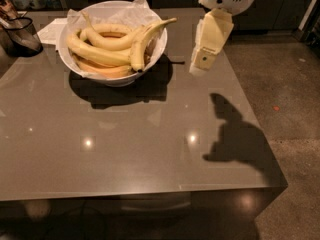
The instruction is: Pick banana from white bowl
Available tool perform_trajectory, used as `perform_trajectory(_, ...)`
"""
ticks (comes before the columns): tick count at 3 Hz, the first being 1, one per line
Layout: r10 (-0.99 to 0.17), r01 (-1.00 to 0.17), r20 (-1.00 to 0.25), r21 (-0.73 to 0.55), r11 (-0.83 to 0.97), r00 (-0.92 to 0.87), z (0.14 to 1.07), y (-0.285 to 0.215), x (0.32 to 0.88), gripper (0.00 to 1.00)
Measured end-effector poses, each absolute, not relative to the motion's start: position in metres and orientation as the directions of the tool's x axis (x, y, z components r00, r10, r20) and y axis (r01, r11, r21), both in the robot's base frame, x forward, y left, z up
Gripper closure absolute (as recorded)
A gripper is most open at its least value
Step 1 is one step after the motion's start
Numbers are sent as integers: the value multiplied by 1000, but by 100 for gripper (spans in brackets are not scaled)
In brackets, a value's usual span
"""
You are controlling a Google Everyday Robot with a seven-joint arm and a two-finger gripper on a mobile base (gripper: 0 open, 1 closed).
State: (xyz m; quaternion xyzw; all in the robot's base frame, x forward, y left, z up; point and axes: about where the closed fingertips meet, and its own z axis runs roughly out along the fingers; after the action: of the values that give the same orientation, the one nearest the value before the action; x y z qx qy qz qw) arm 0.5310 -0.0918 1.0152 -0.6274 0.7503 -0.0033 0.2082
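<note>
The white bowl (155,59), lined with crinkled white paper, stands at the far left of the grey table and holds several bananas. The long, thick, pale-yellow banana (95,54) lies across the middle of the bowl. A banana with a long thin stem (146,36) leans over the right rim. A darker orange-tinted banana (105,70) lies at the bottom front. My gripper (200,66) hangs from its white wrist above the table's right side. It is to the right of the bowl, apart from it, and holds nothing.
A black wire-mesh container (20,34) stands at the far left edge, with white paper (52,30) beside it. The table (150,149) ends close to the right of the gripper and at the front. Bare floor (290,94) lies to the right.
</note>
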Motion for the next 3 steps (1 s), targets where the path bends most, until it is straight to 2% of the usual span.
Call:
perform_trajectory(1,-943,-942,-308,-262,209,-123,1014,-89,532,0)
perform_trajectory(3,-921,-908,-351,-308,283,-168,1030,-42,538,0)
